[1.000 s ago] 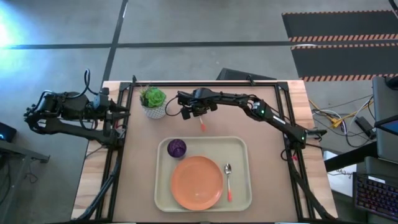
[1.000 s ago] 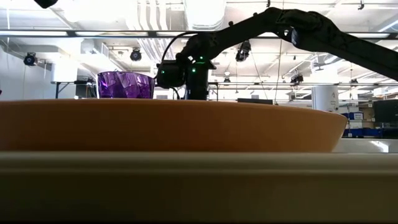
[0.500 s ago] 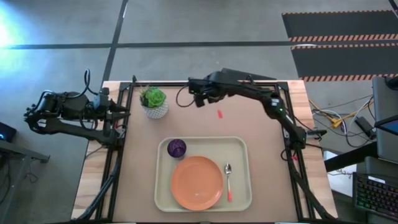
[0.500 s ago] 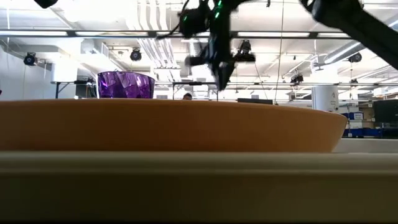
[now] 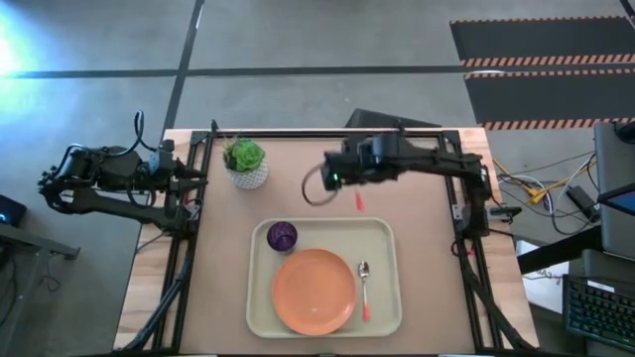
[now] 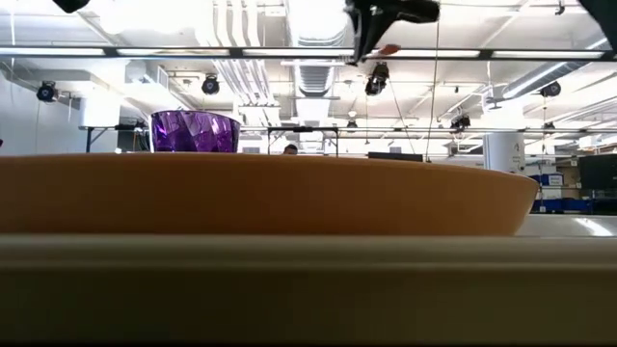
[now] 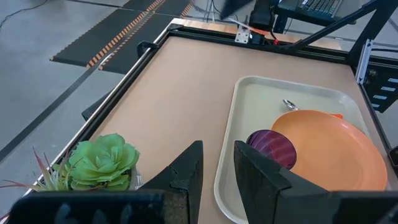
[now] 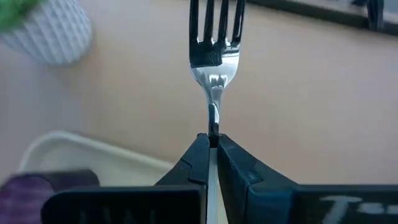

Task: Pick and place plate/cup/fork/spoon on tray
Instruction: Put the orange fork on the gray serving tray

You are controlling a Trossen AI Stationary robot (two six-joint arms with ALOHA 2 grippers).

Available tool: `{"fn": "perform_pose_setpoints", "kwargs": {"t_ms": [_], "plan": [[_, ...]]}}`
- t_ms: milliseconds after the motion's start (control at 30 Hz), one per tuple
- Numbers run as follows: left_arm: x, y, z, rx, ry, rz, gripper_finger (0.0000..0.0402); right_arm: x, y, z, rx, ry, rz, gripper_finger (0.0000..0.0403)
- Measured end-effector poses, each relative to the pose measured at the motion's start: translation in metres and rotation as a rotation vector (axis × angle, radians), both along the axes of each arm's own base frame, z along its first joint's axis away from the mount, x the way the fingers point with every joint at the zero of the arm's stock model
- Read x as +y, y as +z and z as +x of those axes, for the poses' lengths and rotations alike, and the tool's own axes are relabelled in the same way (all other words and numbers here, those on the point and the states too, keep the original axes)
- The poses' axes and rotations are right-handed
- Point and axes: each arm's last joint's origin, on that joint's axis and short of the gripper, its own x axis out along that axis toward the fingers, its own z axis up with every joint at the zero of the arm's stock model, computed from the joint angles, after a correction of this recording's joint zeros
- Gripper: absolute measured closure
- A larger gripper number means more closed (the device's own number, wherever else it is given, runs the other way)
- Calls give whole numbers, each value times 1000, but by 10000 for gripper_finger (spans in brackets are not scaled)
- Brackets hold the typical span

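— Silver metal is what we see first: the fork [image 8: 214, 59] stands out from the right gripper [image 8: 212, 144], tines pointing away from it. Do we agree the jaws are closed on it?

— Yes, in the right wrist view the two dark fingers [image 8: 194, 158] pinch the thin neck of the fork between them. In the high view the orange-red handle [image 5: 358, 201] shows just beside the right gripper [image 5: 335, 179], above the bare worktop [image 5: 417, 238] between the plant pot and the far edge of the tray.

— And the tray [image 5: 387, 238]?

— It lies on the near half of the worktop. We see the orange plate [image 5: 314, 292] inside it, the purple cup [image 5: 282, 235] in the tray's far left corner, just beside the plate, and the spoon [image 5: 364, 288] to the right of the plate, bowl toward the far side.

— In the low view the right gripper [image 6: 371, 24] is high up, well above the plate [image 6: 260, 193] and the cup [image 6: 194, 131].

— The left gripper [image 7: 217, 168] waits at the left edge of the worktop, near the white pot with the green plant [image 5: 244, 162]. Its jaws stand a little apart and hold nothing.
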Motion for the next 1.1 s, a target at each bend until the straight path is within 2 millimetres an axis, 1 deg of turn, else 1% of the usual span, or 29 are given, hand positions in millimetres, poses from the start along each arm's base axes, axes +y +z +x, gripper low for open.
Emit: {"fn": "perform_pose_setpoints", "kwargs": {"t_ms": [67,167,233,333,433,567,667,767,867,967,1100], "plan": [[0,0,0,0,0,0,329,14,-13,-3,36,-9,35,394],[0,0,0,0,0,0,329,34,-39,-10,111,-59,95,394],[0,0,0,0,0,0,329,49,-55,-19,157,-100,142,394],[0,0,0,0,0,0,329,71,-71,-38,202,-189,196,394],[0,0,0,0,0,0,329,96,-84,-54,212,-288,232,394],[0,0,0,0,0,0,329,133,-94,-71,132,-378,263,394],[0,0,0,0,0,0,329,158,-104,-79,87,-441,276,394],[0,0,0,1,-1,1,329,179,-118,-82,44,-484,298,394],[0,0,0,1,-2,3,329,195,-133,-82,25,-492,333,394],[0,0,0,1,-2,4,329,206,-149,-77,5,-481,364,394],[0,0,0,1,-2,3,329,212,-164,-70,12,-475,386,394]]}}
